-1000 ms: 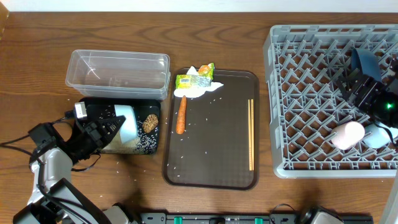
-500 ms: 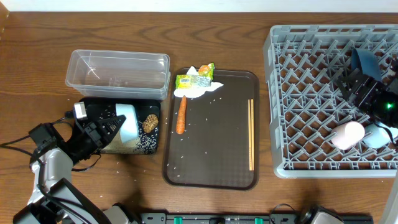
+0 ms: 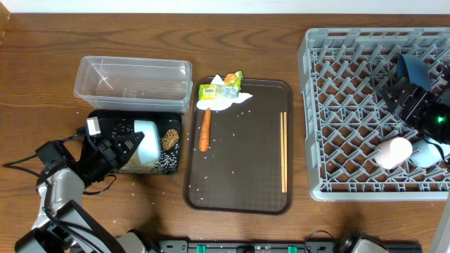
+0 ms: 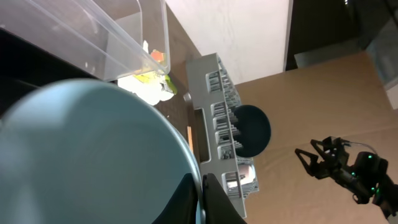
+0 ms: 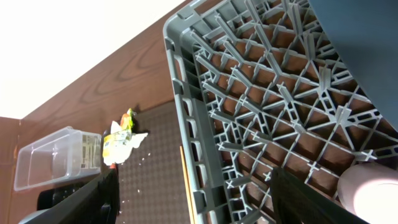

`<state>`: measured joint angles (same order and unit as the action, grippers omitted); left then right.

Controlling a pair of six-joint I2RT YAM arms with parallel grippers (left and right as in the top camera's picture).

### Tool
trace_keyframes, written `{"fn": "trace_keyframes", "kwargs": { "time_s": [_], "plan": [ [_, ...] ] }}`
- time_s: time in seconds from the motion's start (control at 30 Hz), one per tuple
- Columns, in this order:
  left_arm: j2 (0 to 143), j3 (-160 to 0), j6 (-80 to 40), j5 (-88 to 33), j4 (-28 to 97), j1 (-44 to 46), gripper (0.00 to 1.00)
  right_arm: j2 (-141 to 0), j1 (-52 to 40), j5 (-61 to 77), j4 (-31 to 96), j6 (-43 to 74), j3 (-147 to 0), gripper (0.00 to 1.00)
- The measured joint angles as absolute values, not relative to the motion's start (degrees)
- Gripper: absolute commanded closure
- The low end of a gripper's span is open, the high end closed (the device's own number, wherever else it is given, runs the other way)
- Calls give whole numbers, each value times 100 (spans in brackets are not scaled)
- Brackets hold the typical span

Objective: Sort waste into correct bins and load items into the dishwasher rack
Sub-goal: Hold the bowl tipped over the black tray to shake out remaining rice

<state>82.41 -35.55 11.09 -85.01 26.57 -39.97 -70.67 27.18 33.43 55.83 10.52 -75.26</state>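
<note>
My left gripper [image 3: 129, 145] is shut on the rim of the white bowl [image 3: 145, 135] and holds it tilted over the black tray [image 3: 112, 126]. The bowl fills the left wrist view [image 4: 87, 155], with the jaws [image 4: 202, 186] pinched on its edge. The brown lump [image 3: 169, 139] and rice lie in the black tray. The clear tub [image 3: 133, 83] stands behind it. The wrapper [image 3: 219, 90], tissue [image 3: 223, 103], carrot [image 3: 204, 131] and chopsticks [image 3: 283, 151] lie on the brown serving tray [image 3: 242, 190]. My right gripper [image 3: 397, 90] is open over the rack [image 3: 351, 105], beside the dark blue dish [image 3: 411, 67]. The pink cup [image 3: 392, 152] and the light blue cup [image 3: 425, 153] sit in the rack.
Rice grains are scattered on the serving tray and on the table by the black tray. The right wrist view shows the rack's near wall [image 5: 186, 112], the chopsticks [image 5: 185, 180] beside it and the wrapper [image 5: 117, 140]. Cables trail by the left arm.
My left gripper and the bowl have shifted slightly to the right over the black tray. The right arm has not moved.
</note>
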Motion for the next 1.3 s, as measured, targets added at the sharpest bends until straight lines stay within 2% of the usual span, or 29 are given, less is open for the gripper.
{"fn": "trace_keyframes", "kwargs": {
  "time_s": [0.67, 0.8, 0.97, 1.3],
  "plan": [
    [8241, -3527, 1092, -8807, 2672, -3964, 94, -7067, 2718, 3341, 5653, 1052, -7526, 30],
    [8241, -3527, 899, -8420, 2672, -3964, 94, -7067, 2718, 3341, 5741, 1052, -7526, 29],
    [8241, -3527, 919, -8632, 2541, -3953, 94, -7067, 2718, 3332, 5791, 1044, -7526, 29],
    [8241, -3527, 604, -7918, 2512, -3953, 94, -7067, 2718, 3275, 5800, 1046, -7526, 29]
  ]
}}
